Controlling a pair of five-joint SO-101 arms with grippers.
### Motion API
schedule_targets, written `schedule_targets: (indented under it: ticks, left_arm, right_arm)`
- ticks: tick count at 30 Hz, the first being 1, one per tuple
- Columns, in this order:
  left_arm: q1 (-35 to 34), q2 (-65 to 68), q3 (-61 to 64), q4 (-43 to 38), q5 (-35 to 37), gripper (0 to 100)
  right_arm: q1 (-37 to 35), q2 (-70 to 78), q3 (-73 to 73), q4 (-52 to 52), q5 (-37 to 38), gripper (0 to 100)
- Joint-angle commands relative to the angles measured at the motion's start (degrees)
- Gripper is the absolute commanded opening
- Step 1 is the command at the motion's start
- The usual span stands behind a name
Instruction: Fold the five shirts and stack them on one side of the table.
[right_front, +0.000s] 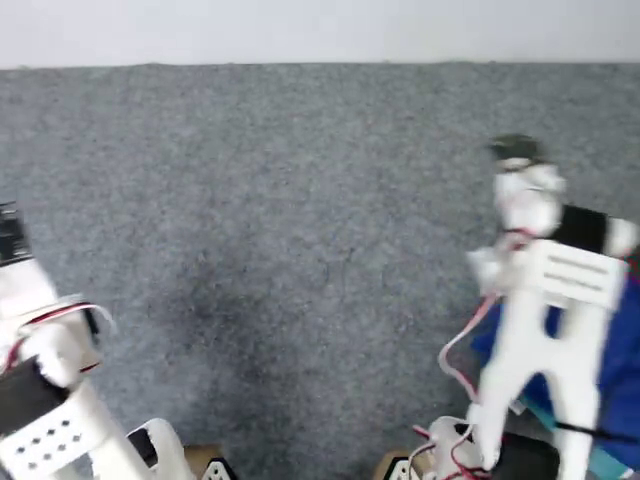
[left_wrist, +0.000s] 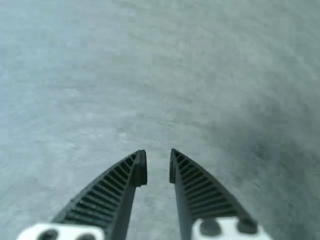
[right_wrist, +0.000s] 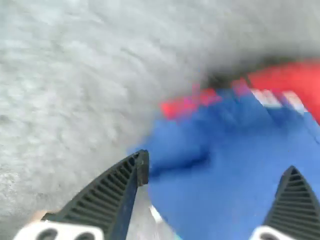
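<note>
A blue shirt (right_wrist: 235, 165) lies on top of a pile at the table's right front edge, also seen past the right arm (right_front: 545, 300) as a blue patch (right_front: 622, 365). A red shirt (right_wrist: 285, 80) shows from under its far edge. My right gripper (right_wrist: 217, 167) hangs open wide just above the blue shirt, with nothing between its fingers. My left gripper (left_wrist: 156, 167) is open by a narrow gap over bare grey table, holding nothing. The left arm (right_front: 50, 400) sits at the front left corner.
The grey felt table top (right_front: 300, 220) stretches across the middle and back, up to a white wall (right_front: 320, 30). A teal edge (right_front: 600, 462) of cloth peeks from under the pile. Red and white cables (right_front: 462, 345) loop beside the right arm.
</note>
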Motion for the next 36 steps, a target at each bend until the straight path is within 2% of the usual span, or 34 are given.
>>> schedule_targets:
  ticks: [1, 4, 8, 12, 17, 19, 22, 25, 27, 33, 36]
  left_arm:
    - [12.6, -0.3, 7.4, -4.4, -0.7, 9]
    - [20.0, -0.6, 17.8, -12.4, -0.7, 9]
    - [24.3, -0.6, 27.4, -18.8, -0.7, 9]
    - [24.9, -0.6, 31.6, -20.2, -0.7, 9]
    - [25.0, -0.7, 31.8, -20.0, -0.5, 9]
    - [25.0, -0.7, 29.7, -19.5, -0.4, 8]
    - [25.0, -0.7, 24.3, -14.5, -0.4, 8]
    - [25.0, -0.7, 18.7, -7.8, -0.5, 8]
    - [25.0, -0.7, 16.7, -6.8, -0.5, 8]
    - [25.0, -0.7, 24.5, -12.7, -0.6, 8]
    - [25.0, -0.7, 29.4, -17.1, -0.6, 8]
  right_arm:
    - [-13.6, -1.5, 7.1, -8.5, 0.6, 39.2]
    - [-19.2, 0.6, 16.4, -18.2, 0.4, 39.2]
    - [-20.0, 7.8, 25.4, -28.3, 0.3, 39.2]
    - [-19.6, 16.0, 26.5, -25.5, -2.4, 39.2]
    - [-13.7, 16.3, 25.7, -24.7, -7.8, 39.2]
    - [-11.1, 11.8, 25.1, -22.3, -8.4, 39.2]
    - [-8.4, 0.4, 25.2, -19.5, -8.5, 39.2]
    - [-7.8, -15.7, 25.2, -15.2, -7.6, 39.2]
    - [-8.0, -26.9, 25.8, -13.0, -4.8, 39.2]
    - [-8.1, -56.1, 45.2, -12.4, 10.6, 39.2]
    - [-7.6, -68.0, 56.4, -10.9, 12.8, 39.1]
